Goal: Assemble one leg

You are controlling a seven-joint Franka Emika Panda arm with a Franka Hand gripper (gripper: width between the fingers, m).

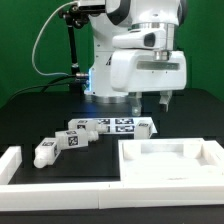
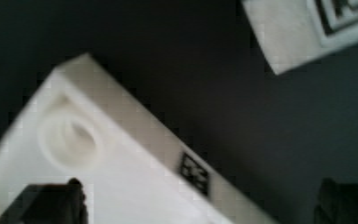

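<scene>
Several small white tagged legs lie on the dark table in the exterior view's left half, one (image 1: 45,153) nearest the front and another (image 1: 73,139) behind it. My gripper (image 1: 165,102) hangs above the table behind the large white tray-shaped part (image 1: 170,160), well to the exterior view's right of those legs. In the wrist view my gripper (image 2: 202,205) is open and empty, with its dark fingers (image 2: 51,200) spread wide. Below it is the end of another white leg, which has a round hole and a small tag. No leg is between the jaws.
The marker board (image 1: 125,126) lies behind the tray-shaped part; a white tagged surface (image 2: 318,30) in the wrist view may be it. A white raised border (image 1: 12,165) runs along the exterior view's left and front. The robot base stands at the back.
</scene>
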